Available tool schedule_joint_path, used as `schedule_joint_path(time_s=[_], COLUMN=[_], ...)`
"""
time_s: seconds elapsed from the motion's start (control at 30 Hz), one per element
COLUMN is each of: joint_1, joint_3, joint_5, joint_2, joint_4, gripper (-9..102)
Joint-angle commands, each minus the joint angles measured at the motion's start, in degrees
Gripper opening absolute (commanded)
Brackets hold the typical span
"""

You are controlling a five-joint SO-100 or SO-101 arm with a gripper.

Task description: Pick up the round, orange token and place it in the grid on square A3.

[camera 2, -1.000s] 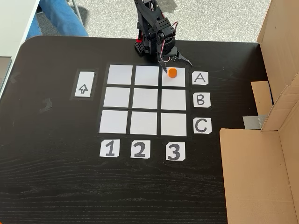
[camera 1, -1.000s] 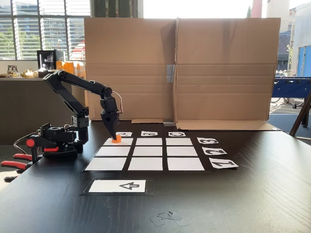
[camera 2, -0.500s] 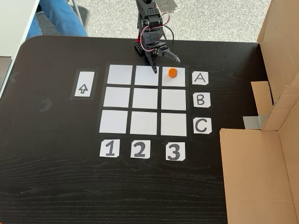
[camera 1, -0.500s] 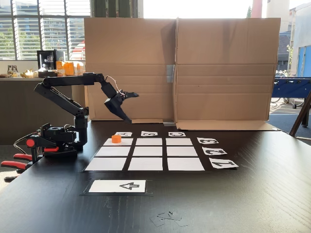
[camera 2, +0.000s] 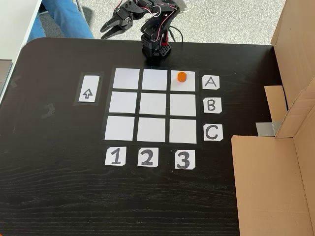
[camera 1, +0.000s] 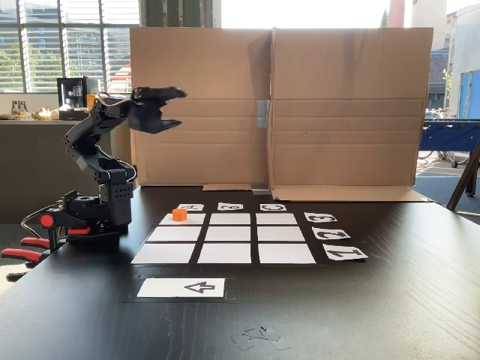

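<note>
The orange token (camera 1: 179, 214) (camera 2: 181, 76) rests on square A3 (camera 1: 193, 220) (camera 2: 189, 84), the corner cell of the grid (camera 1: 225, 234) (camera 2: 153, 104) next to the A card and in line with the 3 card. In both fixed views the black arm is raised, its gripper held out level. My gripper (camera 1: 180, 107) (camera 2: 104, 33) hangs high in the air, well away from the token, open with nothing between its fingers. In the top-down fixed view it points out past the table's far edge.
A tall cardboard wall (camera 1: 277, 105) (camera 2: 275, 162) stands behind the grid. A white arrow strip (camera 1: 182, 287) (camera 2: 89, 88) lies beside it. Red clamps (camera 1: 30, 244) hold the arm's base (camera 2: 156, 46). A person's leg in jeans (camera 2: 64, 17) is beyond the table edge.
The gripper let go of the token on the corner cell, rose and swung out to one side of the base, away from the grid. The token stayed where it was.
</note>
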Motion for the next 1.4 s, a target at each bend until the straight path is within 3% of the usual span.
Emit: schedule_joint_path(time_s=[0.0,0.17,0.43,0.77,1.37], joint_1=[13.9,32.3,47.8,53.3,56.9], joint_3=[4.2,16.5,32.7,42.5,42.5], joint_5=[4.8,13.0,13.2,12.5,12.7], joint_2=[4.1,6.3,22.2,28.9,28.9], joint_4=[-1.5,-3.6,-2.8,-2.3,1.0], gripper=[-1,-1,-1,-1,-1])
